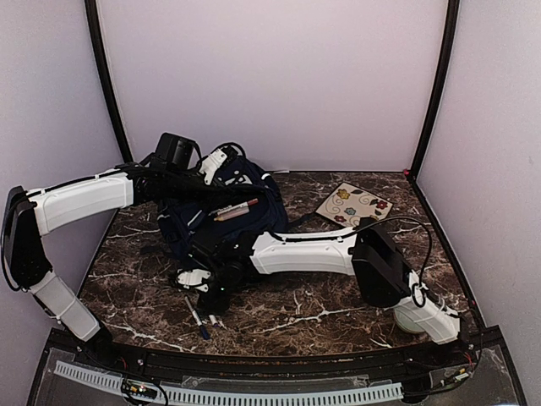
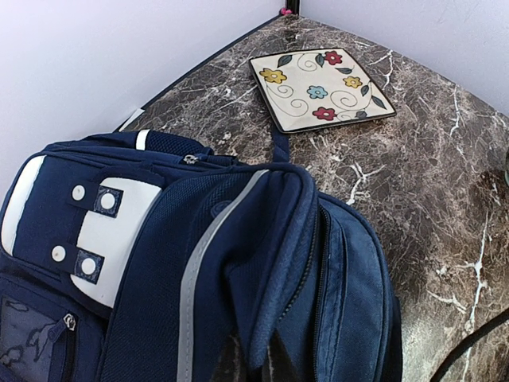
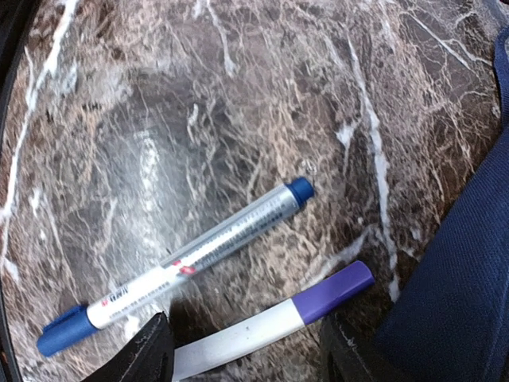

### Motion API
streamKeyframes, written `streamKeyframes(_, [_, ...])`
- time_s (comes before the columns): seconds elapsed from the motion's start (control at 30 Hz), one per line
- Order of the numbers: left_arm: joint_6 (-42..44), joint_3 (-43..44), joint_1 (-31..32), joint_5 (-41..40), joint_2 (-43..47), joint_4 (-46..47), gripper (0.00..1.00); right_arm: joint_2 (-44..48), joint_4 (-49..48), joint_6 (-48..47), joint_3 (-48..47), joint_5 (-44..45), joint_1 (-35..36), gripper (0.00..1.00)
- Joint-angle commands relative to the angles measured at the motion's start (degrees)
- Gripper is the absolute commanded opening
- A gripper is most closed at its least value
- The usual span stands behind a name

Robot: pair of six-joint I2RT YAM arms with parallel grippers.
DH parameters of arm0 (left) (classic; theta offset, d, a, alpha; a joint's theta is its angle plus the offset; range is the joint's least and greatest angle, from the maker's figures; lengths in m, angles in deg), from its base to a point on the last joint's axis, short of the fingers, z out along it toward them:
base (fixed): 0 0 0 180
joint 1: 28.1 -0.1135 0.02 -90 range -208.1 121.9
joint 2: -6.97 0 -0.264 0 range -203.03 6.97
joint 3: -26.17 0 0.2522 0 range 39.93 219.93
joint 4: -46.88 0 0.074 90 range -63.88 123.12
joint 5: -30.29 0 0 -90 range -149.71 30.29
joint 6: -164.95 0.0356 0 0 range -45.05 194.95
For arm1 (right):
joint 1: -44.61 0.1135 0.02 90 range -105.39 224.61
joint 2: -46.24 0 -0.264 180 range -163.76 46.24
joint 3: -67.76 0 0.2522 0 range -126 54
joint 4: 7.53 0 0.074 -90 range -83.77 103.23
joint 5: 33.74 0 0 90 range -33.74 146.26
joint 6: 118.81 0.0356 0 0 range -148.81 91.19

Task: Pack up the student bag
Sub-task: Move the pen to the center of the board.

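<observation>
The navy-blue student bag [image 1: 221, 222] lies at the table's left middle; its white patch and grey trim show in the left wrist view [image 2: 119, 231]. My left gripper [image 1: 216, 164] is at the bag's far top edge, shut on a fold of its fabric [image 2: 266, 350]. Two pens [image 1: 236, 210] rest inside the bag. My right gripper [image 1: 205, 288] hangs low over the table in front of the bag, open [image 3: 246, 354]. A white pen with a purple end [image 3: 270, 322] lies between its fingers. A silver marker with blue caps [image 3: 187, 259] lies just beyond.
A square cream plate with painted flowers [image 1: 355, 205] sits at the back right, also in the left wrist view [image 2: 318, 83]. A black cable [image 1: 406, 224] loops over my right arm. The two loose pens [image 1: 198, 316] lie near the table's front edge. Walls enclose three sides.
</observation>
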State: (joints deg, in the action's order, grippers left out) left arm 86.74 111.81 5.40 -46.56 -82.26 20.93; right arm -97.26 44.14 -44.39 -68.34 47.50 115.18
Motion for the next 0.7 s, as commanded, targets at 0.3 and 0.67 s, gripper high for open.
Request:
streamKeyframes(0.3, [-0.83,1.10,0.43,4.28,1.56,4.74,0.00,5.71,11.34,-9.17,5.19,8.47,-0.67,0.44])
streamKeyframes(0.67, [-1.07,1.31,0.48,4.74,0.73,4.72,0.00,10.09,14.75,-15.11,11.00,6.85,-0.88,0.25])
